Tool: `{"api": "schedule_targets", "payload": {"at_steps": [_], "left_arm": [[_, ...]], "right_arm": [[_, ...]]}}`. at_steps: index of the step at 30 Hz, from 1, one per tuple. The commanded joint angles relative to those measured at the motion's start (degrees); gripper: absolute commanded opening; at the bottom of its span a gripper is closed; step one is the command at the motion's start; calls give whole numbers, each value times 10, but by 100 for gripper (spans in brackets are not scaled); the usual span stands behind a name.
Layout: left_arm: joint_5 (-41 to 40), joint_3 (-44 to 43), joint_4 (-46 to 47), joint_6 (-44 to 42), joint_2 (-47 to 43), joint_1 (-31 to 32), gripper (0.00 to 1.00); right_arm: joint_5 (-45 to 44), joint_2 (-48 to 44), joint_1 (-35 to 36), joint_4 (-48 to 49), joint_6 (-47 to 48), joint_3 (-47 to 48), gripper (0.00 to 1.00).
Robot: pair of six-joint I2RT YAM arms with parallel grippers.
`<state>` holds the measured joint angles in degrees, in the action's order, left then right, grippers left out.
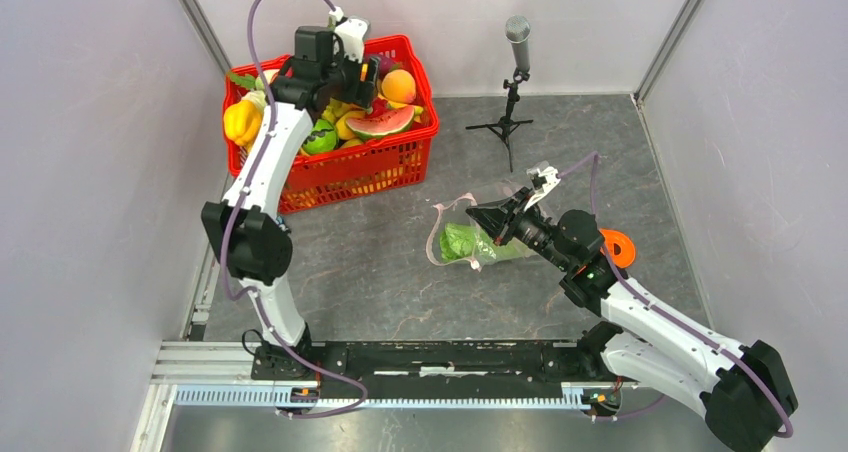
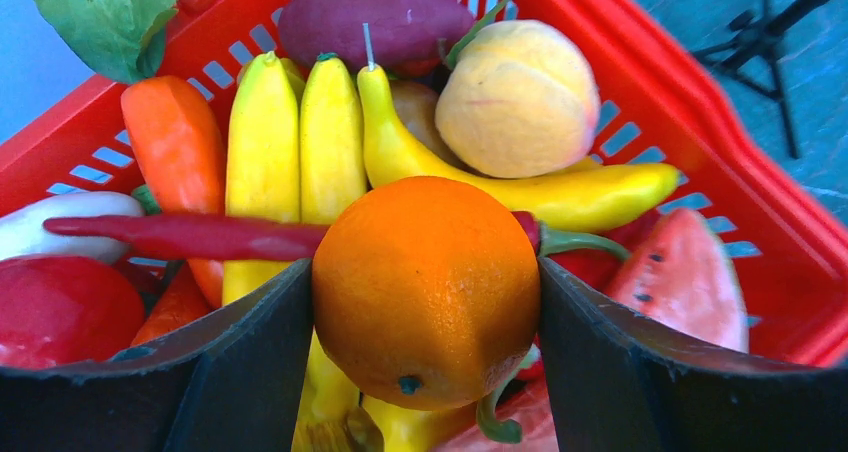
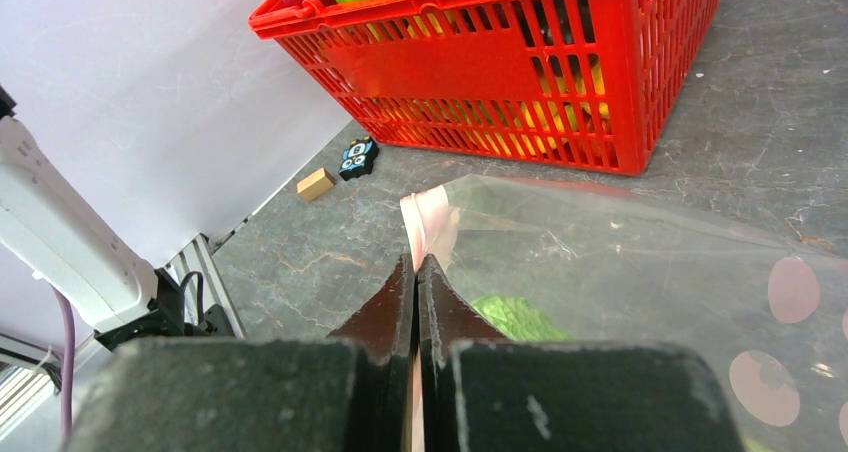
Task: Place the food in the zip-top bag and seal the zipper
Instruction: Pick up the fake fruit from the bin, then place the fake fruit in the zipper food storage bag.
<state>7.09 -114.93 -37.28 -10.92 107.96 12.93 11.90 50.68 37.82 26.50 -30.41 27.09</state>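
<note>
**Orange clasped, bag mouth held up**

Your left claw [image 2: 425, 268] clasps the orange [image 2: 425, 302], fingers against both its sides, atop the pile in the red basket [image 1: 424, 84] at the table's [image 1: 380, 272] far left corner. Your right claw [image 3: 417, 272] is clenched on the bag's [image 3: 620, 262] pink zipper [image 3: 426, 220], likely propping the mouth up for loading. The cabbage [image 1: 460, 242] already lies inside.
</note>
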Motion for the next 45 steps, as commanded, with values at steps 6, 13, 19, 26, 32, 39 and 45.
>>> {"api": "schedule_targets", "payload": {"at_steps": [6, 13, 19, 26, 32, 39, 45], "left_arm": [[59, 134, 217, 133, -164, 0, 50], [112, 296, 335, 284, -291, 9, 41], [165, 486, 443, 391, -393, 50, 37], [148, 676, 489, 426, -535, 126, 39], [87, 726, 550, 407, -517, 258, 41], [39, 726, 567, 388, -452, 306, 40], [-32, 734, 573, 375, -431, 334, 40]], "right_arm": [[-9, -15, 2, 34, -2, 14, 0], [-21, -11, 2, 53, -15, 11, 0], [-25, -1, 2, 29, 2, 41, 0], [-40, -1, 3, 69, -30, 14, 0], [-32, 9, 2, 81, -41, 20, 0], [-24, 19, 2, 107, -64, 24, 0], [-11, 25, 2, 132, -83, 28, 0]]}}
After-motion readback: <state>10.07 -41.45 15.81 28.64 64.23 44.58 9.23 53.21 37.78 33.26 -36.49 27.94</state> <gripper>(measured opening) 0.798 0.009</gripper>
